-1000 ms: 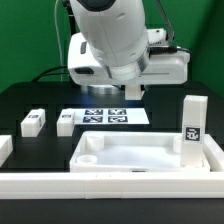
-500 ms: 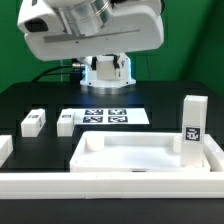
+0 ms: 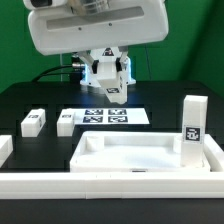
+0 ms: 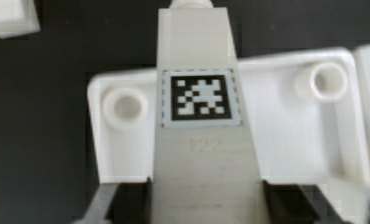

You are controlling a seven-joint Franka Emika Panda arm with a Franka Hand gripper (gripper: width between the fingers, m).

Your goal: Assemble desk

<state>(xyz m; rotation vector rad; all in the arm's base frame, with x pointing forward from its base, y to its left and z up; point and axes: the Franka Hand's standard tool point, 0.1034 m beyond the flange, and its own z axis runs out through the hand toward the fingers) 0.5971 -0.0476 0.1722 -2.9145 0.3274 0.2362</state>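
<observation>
The desk panel (image 3: 140,152) lies near the front, rim up, and shows under the gripper in the wrist view (image 4: 324,115) with two corner sockets. One leg (image 3: 193,125) stands upright in its corner at the exterior view's right. My gripper (image 3: 108,82) hangs in the air above the panel. In the wrist view my gripper (image 4: 203,195) is shut on a tagged white leg (image 4: 200,90), with the dark fingers (image 4: 132,205) on both sides. Two loose legs (image 3: 33,122) (image 3: 66,123) lie at the exterior view's left.
The marker board (image 3: 105,117) lies behind the panel. White border rails (image 3: 110,186) run along the front and up both sides. Another white piece (image 3: 4,148) sits at the exterior view's left edge. The arm's bulk fills the upper part of the exterior view.
The arm has swung up and to the exterior view's left. The gripper now shows above the panel. The panel and the legs on the table have not moved.
</observation>
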